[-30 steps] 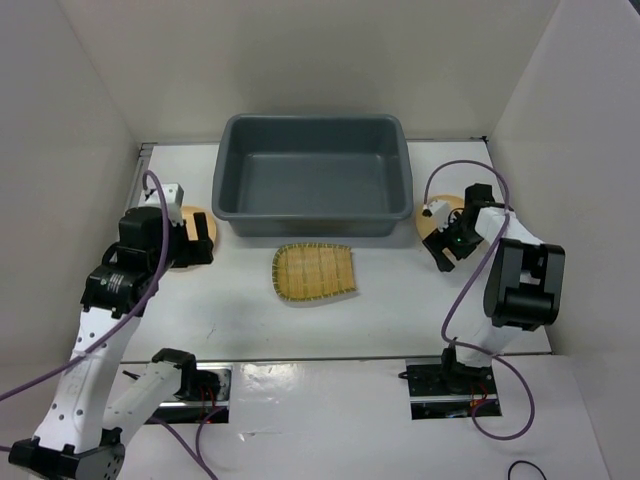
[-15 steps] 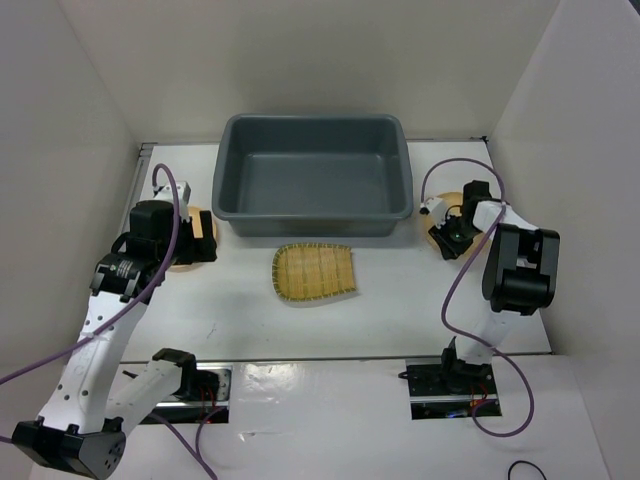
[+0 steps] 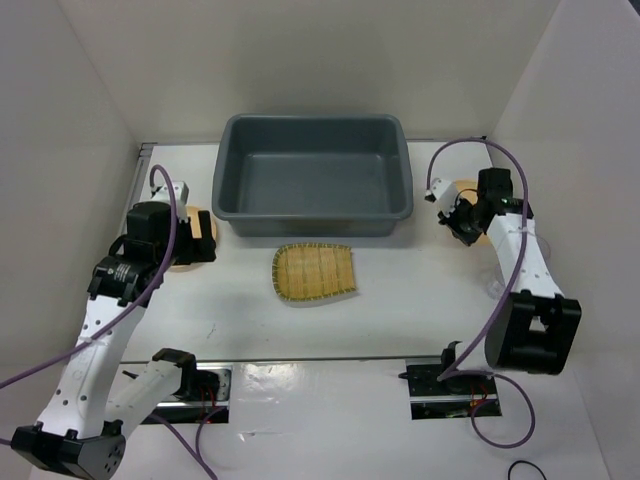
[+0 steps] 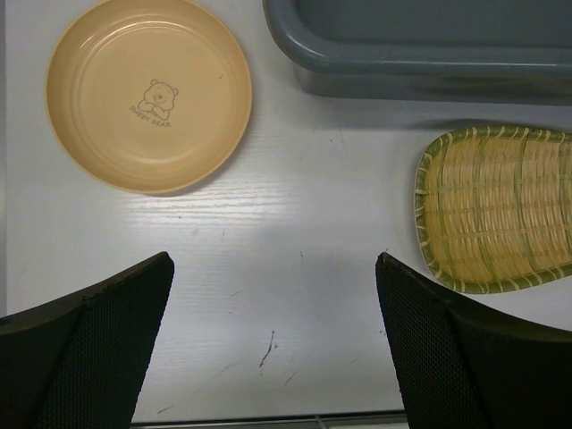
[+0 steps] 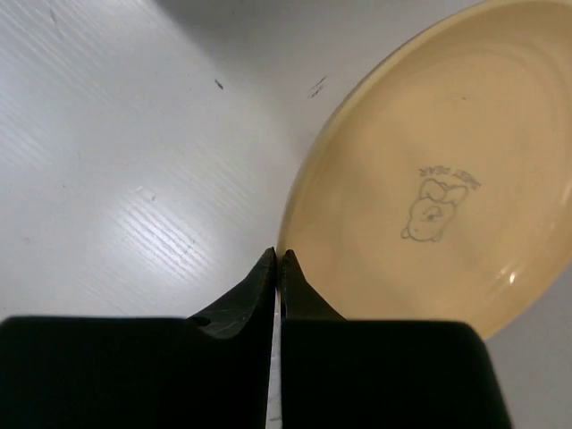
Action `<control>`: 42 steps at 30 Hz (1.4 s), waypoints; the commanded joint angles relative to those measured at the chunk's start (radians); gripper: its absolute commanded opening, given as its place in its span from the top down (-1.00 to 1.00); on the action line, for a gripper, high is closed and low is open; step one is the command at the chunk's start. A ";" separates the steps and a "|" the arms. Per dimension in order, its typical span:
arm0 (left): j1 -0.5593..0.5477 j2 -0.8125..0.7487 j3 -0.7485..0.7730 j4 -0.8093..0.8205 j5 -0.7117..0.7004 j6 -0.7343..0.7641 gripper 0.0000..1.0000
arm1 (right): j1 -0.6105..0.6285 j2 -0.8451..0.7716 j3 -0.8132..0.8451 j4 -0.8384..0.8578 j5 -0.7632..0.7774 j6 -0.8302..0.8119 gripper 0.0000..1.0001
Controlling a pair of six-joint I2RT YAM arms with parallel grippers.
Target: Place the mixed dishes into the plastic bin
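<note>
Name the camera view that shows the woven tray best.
Top external: the whole woven tray shows, unobstructed, lying in front of the grey bin. The left wrist view gives closer weave detail but crops the woven tray at the right edge. The right wrist view does not show it.

I am reading "SWEET BEAR" beneath a small bear drawing in the left plate (image 4: pixel 148 94); the right plate (image 5: pixel 433 183) is showing the same print, upside down.
</note>
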 commanded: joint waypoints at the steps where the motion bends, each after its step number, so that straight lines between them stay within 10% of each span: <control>1: 0.005 -0.013 -0.005 0.043 -0.007 0.004 -1.00 | 0.034 -0.087 0.070 -0.027 -0.017 -0.002 1.00; 7: 0.005 -0.045 -0.005 0.043 -0.007 0.004 -1.00 | 0.126 -0.139 0.316 -0.004 -0.026 0.163 1.00; 15: 0.005 -0.021 -0.005 0.043 0.002 0.004 -1.00 | 0.564 0.060 0.721 -0.058 0.162 0.327 1.00; 27: 0.005 -0.048 -0.005 0.043 -0.007 0.004 -1.00 | 0.650 0.844 1.418 -0.301 0.115 0.429 1.00; 32: 0.005 -0.048 -0.005 0.043 -0.007 0.004 -1.00 | 0.661 1.190 1.994 -0.513 0.162 0.487 1.00; 42: 0.005 0.012 -0.005 0.043 -0.007 0.004 -1.00 | 0.652 1.300 1.878 -0.513 0.156 0.456 1.00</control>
